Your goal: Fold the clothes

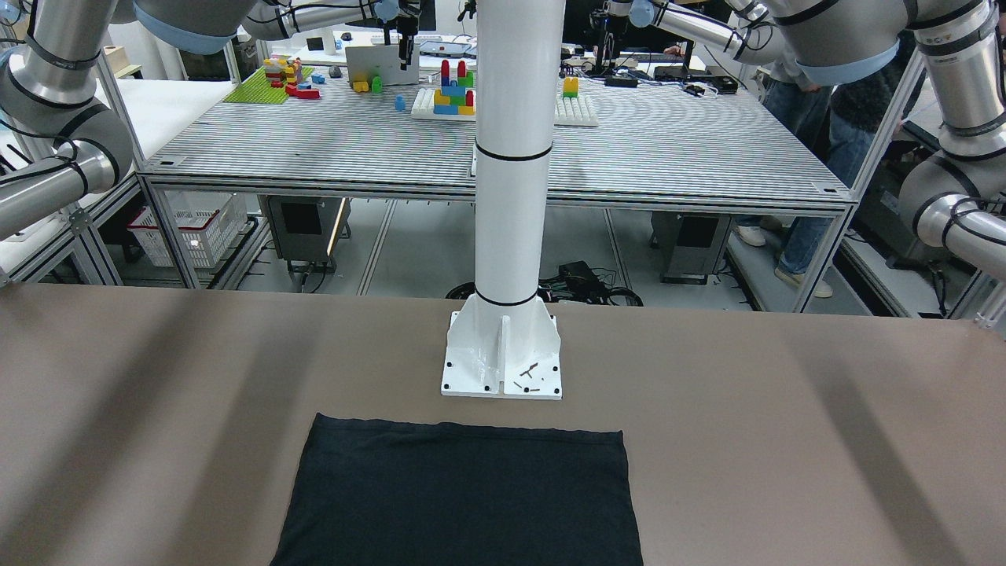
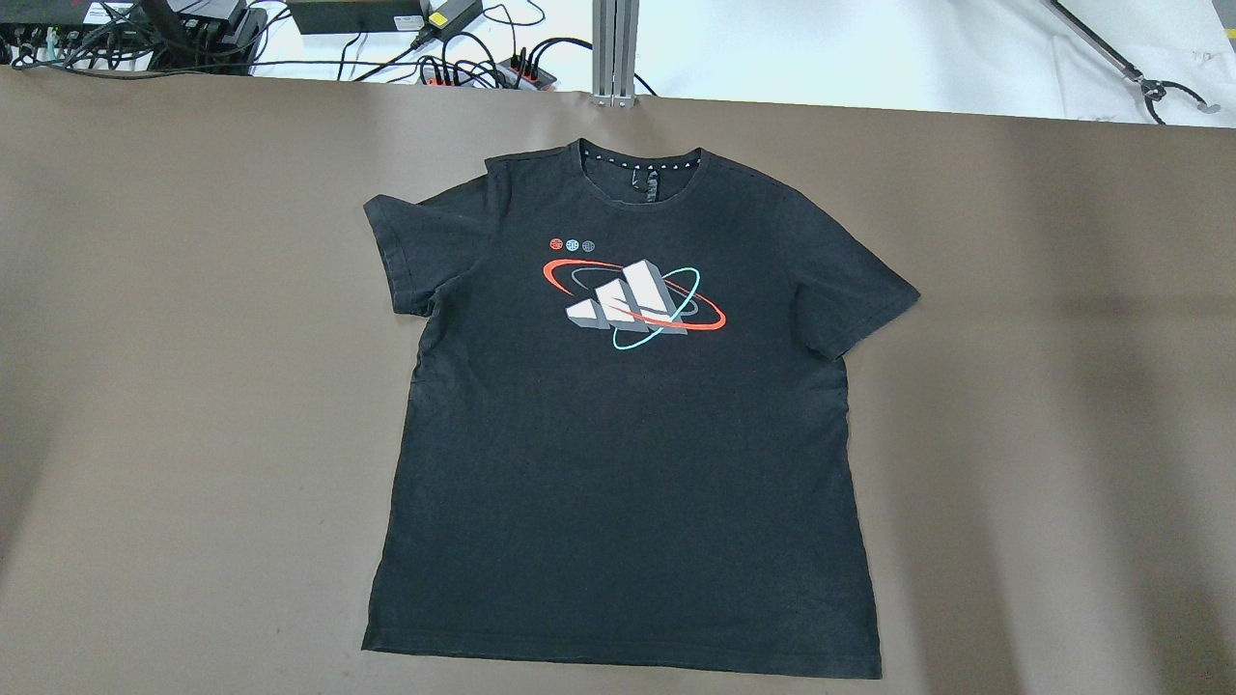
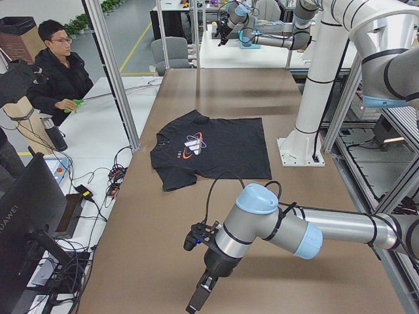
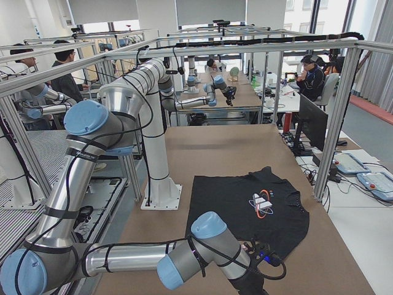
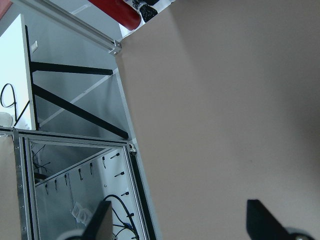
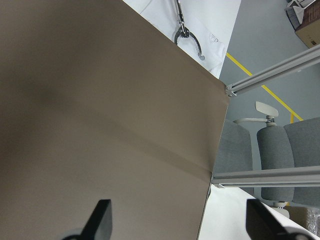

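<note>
The black T-shirt (image 2: 628, 434) lies flat on the worktop (image 2: 145, 386), light and limp, so we would pinch it at shoulder and hem corners; our left fingers (image 5: 100, 225) and right fingers (image 6: 100, 222) stand spread apart, holding nothing.

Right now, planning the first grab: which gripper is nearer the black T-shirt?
Neither, probably: the right gripper hangs well off to one side of the black T-shirt, while the left gripper hangs about as far off on the other, bare table between.

Cameras round my pillar (image 1: 512, 196)
One faced it from across, one hung overhead behind, two flanked it, all sharing the black shirt (image 2: 628, 415); wrist cameras hugged the table (image 5: 225, 100).
</note>
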